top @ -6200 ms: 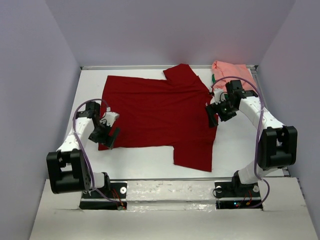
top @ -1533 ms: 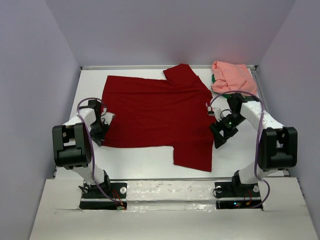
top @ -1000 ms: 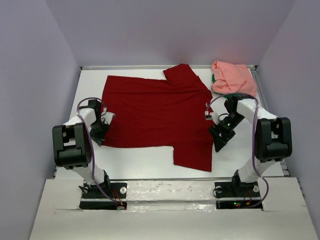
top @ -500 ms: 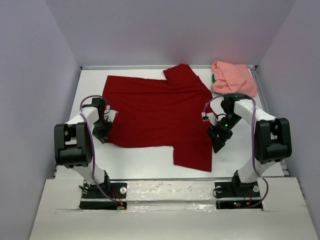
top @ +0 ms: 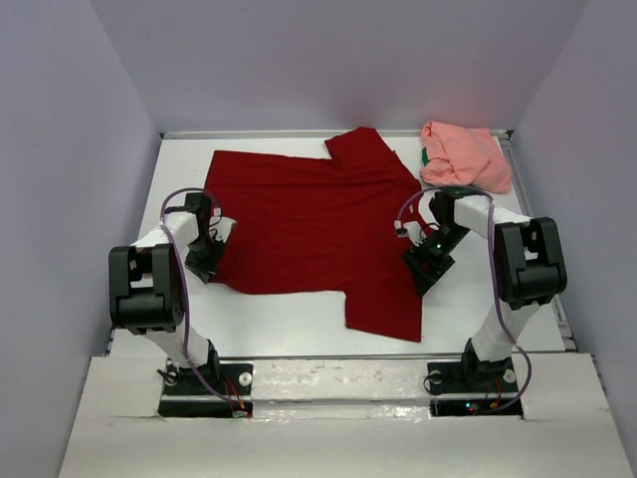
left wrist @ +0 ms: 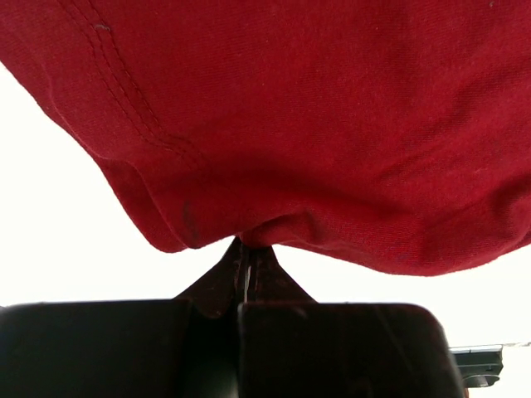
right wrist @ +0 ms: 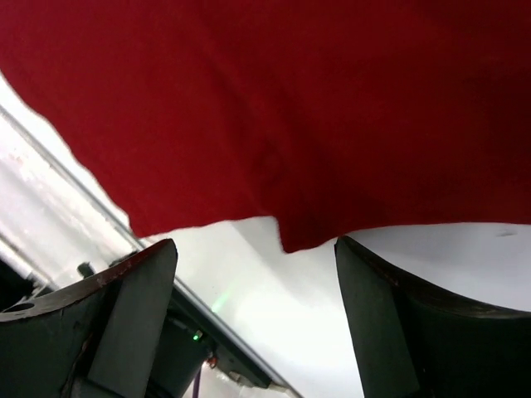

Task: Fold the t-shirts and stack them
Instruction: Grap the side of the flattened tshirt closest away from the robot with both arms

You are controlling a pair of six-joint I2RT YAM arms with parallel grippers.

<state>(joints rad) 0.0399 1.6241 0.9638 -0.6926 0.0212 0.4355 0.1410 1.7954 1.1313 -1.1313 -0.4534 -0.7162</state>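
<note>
On the table (top: pixel 279 321), the left gripper (left wrist: pixel 246 259) pinches the left edge of the dark red t-shirt (top: pixel 309 219), flat mid-table; the right gripper (right wrist: pixel 255 249) stands spread at its right edge; grasping before a fold, seemingly; next, close there.

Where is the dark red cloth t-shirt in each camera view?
Top external: dark red cloth t-shirt spread flat mid-table, between both arms.
Left wrist: shirt fills the upper frame, edge pinched in the left gripper.
Right wrist: shirt fills the upper frame, above the open right gripper.
Shared landmark: white table under its edge.
</note>
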